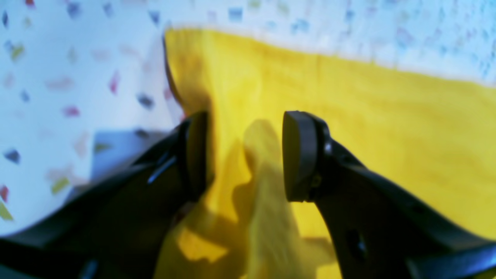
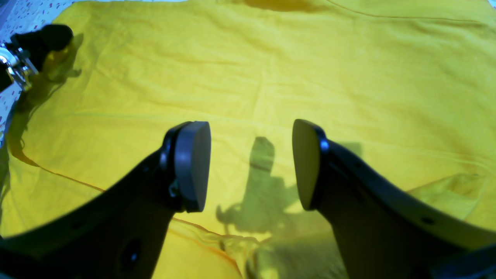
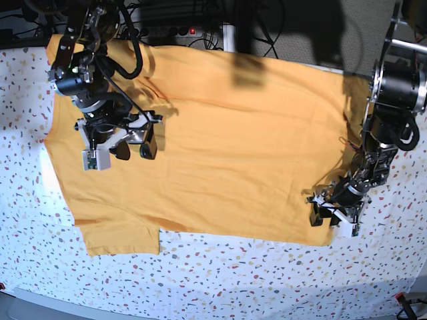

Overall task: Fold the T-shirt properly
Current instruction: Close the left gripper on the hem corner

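Black left pincer (image 1: pixel 245 155), jaws apart and holding nothing, fills our left wrist view over the big soft orange-yellow T-shirt (image 3: pixel 220 140)'s edge. Only our base view shows the whole shirt flat on the white speckled table (image 3: pixel 220 280). Our right pincer (image 2: pixel 251 164), at the frame's left, hangs apart above the cloth.

Soft matt cloth T-shirt (image 3: pixel 220 140); speckled tabletop (image 3: pixel 267 273).

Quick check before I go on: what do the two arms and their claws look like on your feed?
Both arms are black with bare metal brackets and loose black cables. Left claw and right claw match: curved black fingers ending in flat, rounded dark-grey pads. The right carries a small white camera block.
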### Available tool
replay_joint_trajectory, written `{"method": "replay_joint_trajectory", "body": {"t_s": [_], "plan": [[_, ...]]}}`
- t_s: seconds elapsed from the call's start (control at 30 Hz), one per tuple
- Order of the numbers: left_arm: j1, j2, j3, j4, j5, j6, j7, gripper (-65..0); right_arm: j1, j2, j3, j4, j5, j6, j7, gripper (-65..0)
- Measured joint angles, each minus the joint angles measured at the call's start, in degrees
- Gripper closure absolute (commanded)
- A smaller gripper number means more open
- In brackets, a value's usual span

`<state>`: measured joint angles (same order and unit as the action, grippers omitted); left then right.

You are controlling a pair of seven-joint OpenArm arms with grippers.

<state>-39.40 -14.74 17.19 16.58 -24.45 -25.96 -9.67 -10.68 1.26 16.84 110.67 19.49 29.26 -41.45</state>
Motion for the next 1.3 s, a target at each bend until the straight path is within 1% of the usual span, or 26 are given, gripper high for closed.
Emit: {"method": "replay_joint_trajectory", "body": {"t_s": [0.07,0.1,0.37,0.43,0.47,0.57,0.6,0.63,0.67,0.7,0.73,0.77,0.8,0.83,0.9,0.97,1.07,1.3], "plan": [[0.00,-0.04,0.00,0.00,0.00,0.00,-3.30,-29.0,0.00,0.00,0.00,0.00,0.00,0.00,0.00,-33.6],[-0.09,-0.04,0.00,0.00,-0.02,0.00,-3.67,-29.0,0.00,0.02,0.00,0.00,0.00,0.00,0.02,-33.6],[1.57,0.00,0.00,0.09,-0.02,0.00,-1.46,-29.0,0.00,0.00,0.00,0.00,0.02,0.00,0.02,-33.6],[2.14,-0.02,0.00,0.09,-0.04,0.96,-1.60,-29.0,0.00,0.00,0.00,0.00,0.00,0.00,0.00,-33.6],[2.23,0.00,0.00,0.09,0.00,2.32,-2.05,-29.0,0.00,0.00,0.00,0.00,0.00,0.00,0.00,-33.6],[2.25,0.11,0.00,0.09,0.07,9.16,-6.71,-29.0,0.00,0.00,0.00,0.00,0.00,0.00,0.00,-33.6],[2.23,-0.07,0.00,0.09,-0.11,10.58,-7.80,-29.0,-0.02,0.00,0.00,0.00,0.00,0.00,0.00,-33.6],[2.08,-0.37,0.00,0.11,-0.02,10.97,-8.46,-29.0,-0.02,0.02,0.00,0.00,-0.02,0.00,-0.02,-33.6],[1.73,-0.81,0.00,0.11,0.00,11.41,-7.69,-29.0,-0.02,0.00,0.00,0.00,-0.02,0.00,-0.09,-33.6],[1.25,-1.20,-0.02,0.17,-0.22,12.37,-4.85,-29.0,0.00,0.00,0.00,0.00,0.00,0.00,-0.20,-33.6],[0.48,-1.49,-0.02,0.20,-0.26,12.52,0.39,-29.0,-0.02,0.02,0.00,0.00,0.00,0.00,-0.26,-33.6],[-0.31,-1.64,-0.02,0.20,-0.26,12.44,6.27,-29.0,-0.04,0.00,0.00,0.00,0.02,0.00,-0.31,-33.6],[-0.79,-1.68,-0.02,0.20,-0.20,10.97,9.27,-29.0,0.00,0.00,0.00,0.00,0.00,0.00,-0.46,-33.6],[-1.36,-1.60,-0.02,0.22,-0.57,7.67,12.66,-29.0,0.00,0.00,0.00,0.00,0.02,0.00,-0.42,-33.6],[-2.19,-1.36,-0.02,0.37,-0.66,3.76,16.39,-29.0,0.00,0.00,0.00,0.00,0.00,0.00,-0.42,-33.6],[-2.49,-1.07,-0.02,0.44,-2.75,2.54,16.52,-29.0,0.00,0.02,0.00,0.00,0.00,0.00,-0.42,-33.6],[-2.62,-0.90,-0.02,0.46,-5.49,2.47,17.00,-29.0,0.00,0.00,0.00,0.00,0.02,0.00,-0.48,-33.6],[-2.62,-0.94,-0.02,0.44,-5.64,2.14,16.20,-29.0,0.00,0.00,0.00,0.00,0.00,0.00,-1.09,-33.6]]}}
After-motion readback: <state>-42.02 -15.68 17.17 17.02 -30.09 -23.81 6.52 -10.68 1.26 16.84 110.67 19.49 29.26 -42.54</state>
